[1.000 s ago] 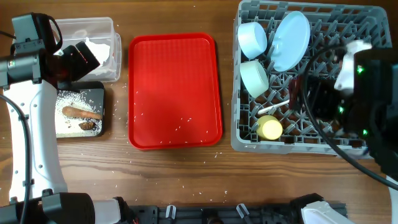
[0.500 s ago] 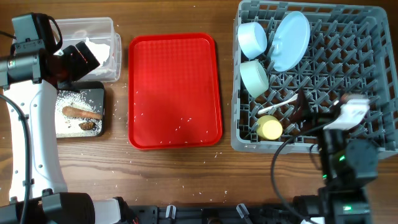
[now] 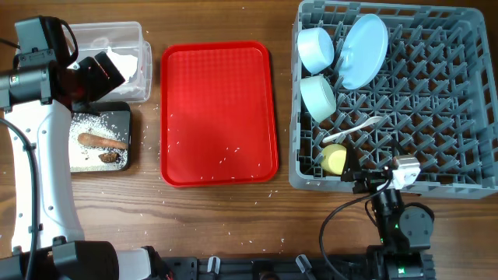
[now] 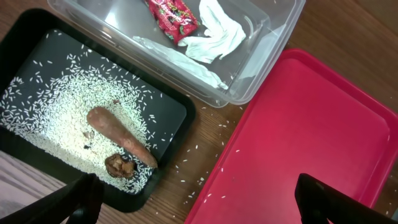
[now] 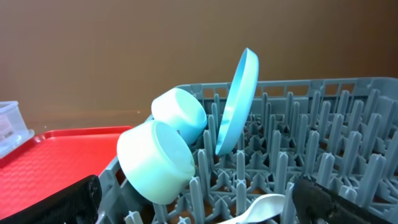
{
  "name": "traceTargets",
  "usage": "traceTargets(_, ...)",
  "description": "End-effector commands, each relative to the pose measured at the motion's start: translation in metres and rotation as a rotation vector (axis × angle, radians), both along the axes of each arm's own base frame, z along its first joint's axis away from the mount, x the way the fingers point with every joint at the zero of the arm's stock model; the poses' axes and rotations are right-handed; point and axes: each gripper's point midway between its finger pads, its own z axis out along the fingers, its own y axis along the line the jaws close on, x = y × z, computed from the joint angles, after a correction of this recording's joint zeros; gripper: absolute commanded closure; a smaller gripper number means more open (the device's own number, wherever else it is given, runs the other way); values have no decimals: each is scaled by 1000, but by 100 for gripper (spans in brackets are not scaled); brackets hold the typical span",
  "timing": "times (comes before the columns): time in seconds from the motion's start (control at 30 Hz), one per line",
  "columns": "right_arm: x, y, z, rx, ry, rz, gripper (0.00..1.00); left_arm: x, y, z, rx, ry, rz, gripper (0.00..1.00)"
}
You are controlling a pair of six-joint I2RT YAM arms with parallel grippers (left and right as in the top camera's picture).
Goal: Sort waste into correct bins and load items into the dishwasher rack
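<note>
The task is appearing nearly complete: wrapper and tissue are lying in the clear tub, rice in the black tray. Plate, bowls, cup and spoon are sitting in the rack. Left tool and right tool are standing wide, empty.

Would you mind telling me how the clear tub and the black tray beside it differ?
The clear tub is see-through with tall walls; the black tray is opaque and shallow. The tub holds a red wrapper and white tissue; the tray holds rice, a brown sausage-shaped piece and a small brown lump. Both are rectangular and sit side by side, next to the red tray.
</note>
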Motion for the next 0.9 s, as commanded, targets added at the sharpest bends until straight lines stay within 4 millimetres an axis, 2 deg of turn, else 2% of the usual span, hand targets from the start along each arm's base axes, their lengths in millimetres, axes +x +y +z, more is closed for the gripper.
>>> traceTargets(0.0, -1, 2, 3, -14, -16, 14, 0, 1, 3, 8, 8, -22, 11, 0)
traceTargets(0.63, -1, 2, 0, -14, -5, 15, 0, 2, 3, 8, 8, -24, 11, 0)
traceTargets(0.73, -1, 2, 0, -15, -5, 15, 0, -4, 0, 26, 11, -77, 10, 0)
traceTargets(0.87, -1, 2, 0, -15, -5, 15, 1, 3, -15, 75, 59, -331, -41, 0)
